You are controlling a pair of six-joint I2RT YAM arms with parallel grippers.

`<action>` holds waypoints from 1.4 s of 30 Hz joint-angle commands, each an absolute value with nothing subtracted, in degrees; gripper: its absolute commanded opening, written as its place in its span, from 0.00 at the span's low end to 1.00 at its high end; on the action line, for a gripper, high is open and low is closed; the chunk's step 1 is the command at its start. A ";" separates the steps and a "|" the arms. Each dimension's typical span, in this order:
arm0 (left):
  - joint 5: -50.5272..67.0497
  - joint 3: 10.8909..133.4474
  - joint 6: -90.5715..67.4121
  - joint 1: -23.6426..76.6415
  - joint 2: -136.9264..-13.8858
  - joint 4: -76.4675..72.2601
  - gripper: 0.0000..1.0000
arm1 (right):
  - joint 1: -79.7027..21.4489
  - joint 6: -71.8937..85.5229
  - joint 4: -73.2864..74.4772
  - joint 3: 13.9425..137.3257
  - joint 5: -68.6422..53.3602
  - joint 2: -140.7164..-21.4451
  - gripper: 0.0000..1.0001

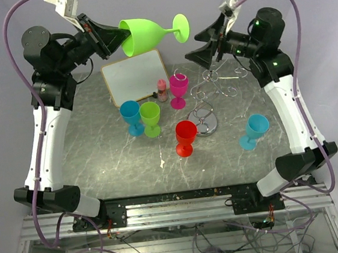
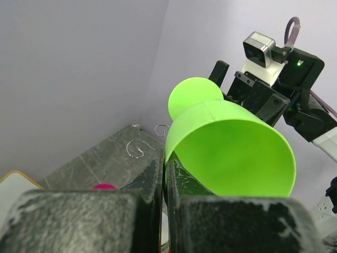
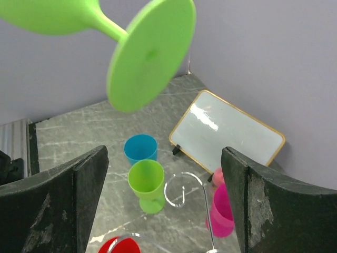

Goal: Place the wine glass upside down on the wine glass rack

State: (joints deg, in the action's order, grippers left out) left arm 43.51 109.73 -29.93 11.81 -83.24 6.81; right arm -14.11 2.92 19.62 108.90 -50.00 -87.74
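Bowl of wine glass [image 3: 150, 52] cut off.

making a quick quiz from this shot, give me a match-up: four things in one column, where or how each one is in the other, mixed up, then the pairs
Things
1. raised green wine glass
2. red wine glass
3. white board
4. right gripper

States
A. open, facing the raised glass's foot
B. upright on the table, just left of the wine glass rack base
C. off the table, sideways, rim pinched by the left gripper
D. at the back of the table, left of the pink glass

Pairs: 1-C, 2-B, 3-D, 4-A
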 commanded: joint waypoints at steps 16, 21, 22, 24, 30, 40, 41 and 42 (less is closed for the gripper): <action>38.64 111.43 -20.66 14.14 -83.79 10.84 0.07 | -21.11 4.34 18.53 119.94 -37.21 -95.42 0.49; 37.81 111.55 -20.03 14.50 -83.86 11.18 0.07 | -21.37 5.24 18.23 119.74 -35.61 -95.70 0.28; 37.69 111.51 -19.93 14.50 -83.85 11.29 0.07 | -21.42 5.46 18.26 119.63 -35.05 -95.66 0.24; 37.30 111.53 -19.12 14.62 -83.70 11.62 0.07 | -21.37 5.66 18.35 119.49 -33.92 -95.63 0.21; 37.51 110.39 -15.82 15.37 -83.44 12.42 0.14 | -21.38 7.54 18.45 118.92 -29.25 -95.58 0.00; 37.95 106.82 -13.94 15.47 -81.08 13.58 0.56 | -21.24 2.54 20.78 119.87 -21.48 -94.82 0.00; 37.06 106.34 -13.37 15.47 -80.45 14.29 0.62 | -21.14 1.25 21.12 119.80 -20.21 -94.64 0.00; 35.86 105.74 -12.56 15.42 -79.72 15.16 0.68 | -21.06 -0.39 21.50 119.68 -18.76 -94.35 0.00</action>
State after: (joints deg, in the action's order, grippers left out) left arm 37.63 107.09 -15.42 15.38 -83.07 13.43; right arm -21.41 4.73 20.69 118.28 -24.51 -95.53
